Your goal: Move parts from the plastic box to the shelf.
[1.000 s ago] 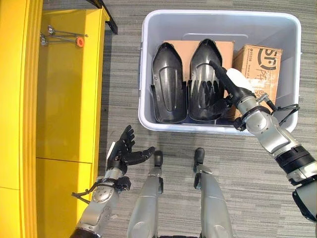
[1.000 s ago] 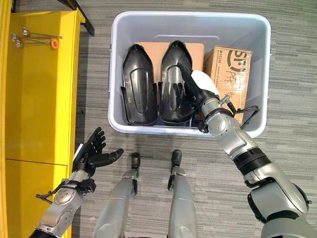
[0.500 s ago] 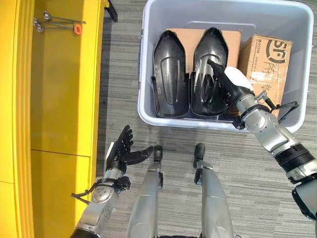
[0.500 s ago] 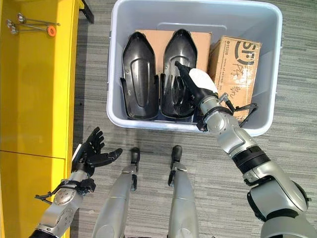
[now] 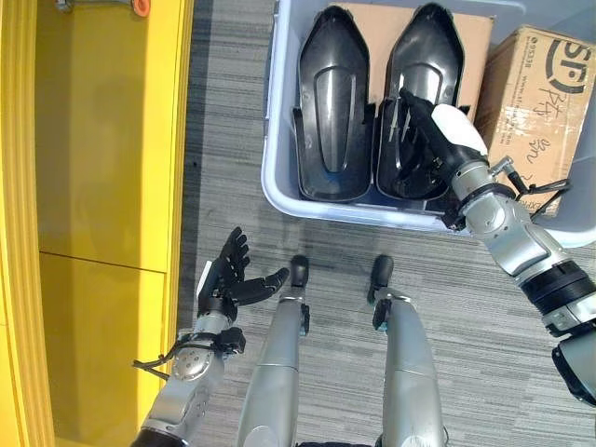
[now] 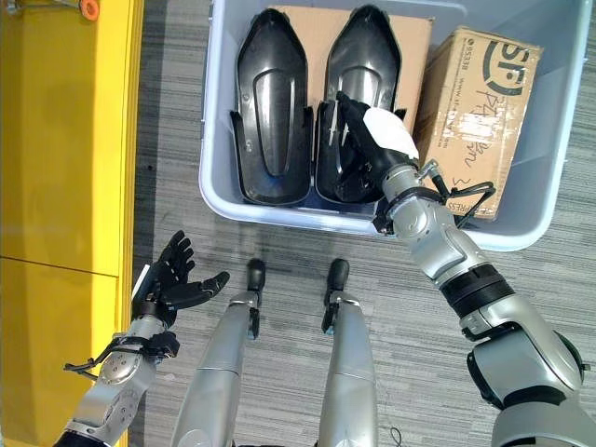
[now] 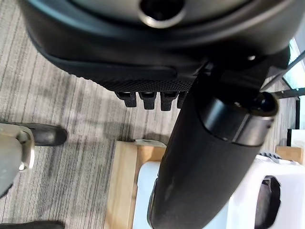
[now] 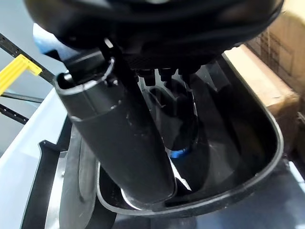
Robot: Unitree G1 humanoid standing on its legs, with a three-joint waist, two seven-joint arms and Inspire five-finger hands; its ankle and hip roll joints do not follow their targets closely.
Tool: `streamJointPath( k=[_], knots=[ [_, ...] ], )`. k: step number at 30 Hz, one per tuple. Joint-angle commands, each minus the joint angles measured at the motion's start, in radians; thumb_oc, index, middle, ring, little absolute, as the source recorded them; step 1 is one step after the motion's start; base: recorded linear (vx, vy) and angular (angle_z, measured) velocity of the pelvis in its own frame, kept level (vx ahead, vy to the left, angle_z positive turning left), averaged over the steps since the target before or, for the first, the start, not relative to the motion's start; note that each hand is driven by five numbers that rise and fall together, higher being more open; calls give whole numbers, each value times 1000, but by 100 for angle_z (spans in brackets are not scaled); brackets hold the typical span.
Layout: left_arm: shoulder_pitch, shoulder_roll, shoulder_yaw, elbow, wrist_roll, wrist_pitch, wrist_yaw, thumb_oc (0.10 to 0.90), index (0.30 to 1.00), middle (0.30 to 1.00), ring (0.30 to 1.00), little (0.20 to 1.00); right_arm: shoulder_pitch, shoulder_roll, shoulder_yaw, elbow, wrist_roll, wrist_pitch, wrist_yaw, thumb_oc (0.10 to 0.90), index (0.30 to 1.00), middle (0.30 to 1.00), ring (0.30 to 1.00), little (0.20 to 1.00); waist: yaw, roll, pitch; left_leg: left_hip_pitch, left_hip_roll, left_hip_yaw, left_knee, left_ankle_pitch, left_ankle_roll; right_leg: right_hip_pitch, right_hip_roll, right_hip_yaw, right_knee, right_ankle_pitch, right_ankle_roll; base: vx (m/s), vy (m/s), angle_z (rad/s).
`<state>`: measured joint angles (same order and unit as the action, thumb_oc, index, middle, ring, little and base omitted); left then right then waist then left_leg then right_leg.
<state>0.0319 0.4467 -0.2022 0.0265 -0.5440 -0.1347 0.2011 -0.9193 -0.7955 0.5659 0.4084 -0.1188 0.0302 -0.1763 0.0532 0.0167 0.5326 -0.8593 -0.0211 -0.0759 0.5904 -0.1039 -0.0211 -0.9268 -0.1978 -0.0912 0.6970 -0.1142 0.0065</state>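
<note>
The yellow shelf (image 5: 102, 186) occupies the left side. The left hand (image 5: 226, 282) hovers above the carpeted floor (image 5: 223, 112) beside the shelf, palm facing inward, fingers (image 5: 235, 256) spread open and empty. To the right stands the grey plastic box (image 5: 279, 177). It contains two black moulded parts side by side, the left part (image 5: 331, 107) and the right part (image 5: 424, 65), with a cardboard box (image 5: 540, 88) beside them. The right hand (image 5: 438, 140) reaches into the right part's hollow interior, fingers (image 8: 186, 95) extended straight along its inner surface, not closed on it.
</note>
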Motion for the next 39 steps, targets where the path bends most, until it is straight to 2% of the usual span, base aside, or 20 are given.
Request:
streamJointPath(
  k=[1, 2, 5, 12, 20, 24, 37, 38, 39],
  knots=[
    [73, 8, 33, -148, 6, -91, 36, 900, 1000, 1000, 1000, 1000, -142, -64, -44, -6, -19, -45, -66, 900, 1000, 1000, 1000, 1000, 13, 24, -13, 5, 50, -7, 26, -64, 16, 97, -36, 88, 112, -176, 45, -1, -15, 14],
    [81, 6, 29, -149, 4, -91, 38, 900, 1000, 1000, 1000, 1000, -144, -67, -42, -2, -14, -44, -69, 900, 1000, 1000, 1000, 1000, 12, 23, -13, 18, 47, -10, 41, -95, 13, 108, -36, 96, 126, -203, 49, -1, -19, 9],
    [84, 6, 24, -156, 0, -90, 41, 900, 1000, 1000, 1000, 1000, -178, -91, -30, 12, -8, -43, -82, 900, 1000, 1000, 1000, 1000, 12, 23, -13, -16, 40, -11, 72, -104, 16, 72, -39, 99, 155, -212, 47, 22, -9, 7],
    [89, 17, 14, -169, -9, -96, 39, 900, 1000, 1000, 1000, 1000, -296, -155, 34, 83, 2, -37, -102, 900, 1000, 1000, 1000, 1000, 17, 19, -13, -62, 34, -17, 85, -99, 14, 21, -43, 100, 179, -217, 45, -1, -1, 1],
    [74, 28, 13, -172, -20, -111, 48, 900, 1000, 1000, 1000, 1000, -433, -190, 125, 192, 27, -37, -121, 900, 1000, 1000, 1000, 1000, 19, 15, -13, -65, 34, -19, 70, -91, 10, 7, -43, 102, 183, -217, 48, -4, 0, 1],
    [70, 27, 13, -172, -22, -112, 47, 900, 1000, 1000, 1000, 1000, -454, -201, 141, 180, 29, -39, -122, 900, 1000, 1000, 1000, 1000, 14, 11, -13, -58, 35, -19, 67, -90, 7, 14, -42, 102, 182, -218, 48, 0, 0, 0],
    [69, 43, 34, -175, -14, -103, 44, 900, 1000, 1000, 1000, 1000, -446, -307, 136, -110, -18, -42, -80, 900, 1000, 1000, 1000, 1000, -2, -20, -13, -11, 44, -20, 50, -87, -1, 54, -38, 99, 172, -219, 48, -7, 2, 0],
    [66, 46, 43, -181, -13, -101, 44, 900, 1000, 1000, 1000, 1000, -452, -332, 132, -150, -38, -36, -74, 900, 1000, 1000, 1000, 1000, -3, -21, -13, -33, 46, -18, 39, -55, 2, 33, -38, 91, 160, -190, 43, -94, 26, 0],
    [71, 45, 48, -182, -12, -98, 46, 900, 1000, 1000, 1000, 1000, -441, -343, 117, -194, -43, -32, -70, 900, 1000, 1000, 1000, 1000, -7, -23, -13, -32, 48, -18, 38, -55, 1, 34, -38, 92, 160, -189, 43, -96, 27, -4]
  ],
)
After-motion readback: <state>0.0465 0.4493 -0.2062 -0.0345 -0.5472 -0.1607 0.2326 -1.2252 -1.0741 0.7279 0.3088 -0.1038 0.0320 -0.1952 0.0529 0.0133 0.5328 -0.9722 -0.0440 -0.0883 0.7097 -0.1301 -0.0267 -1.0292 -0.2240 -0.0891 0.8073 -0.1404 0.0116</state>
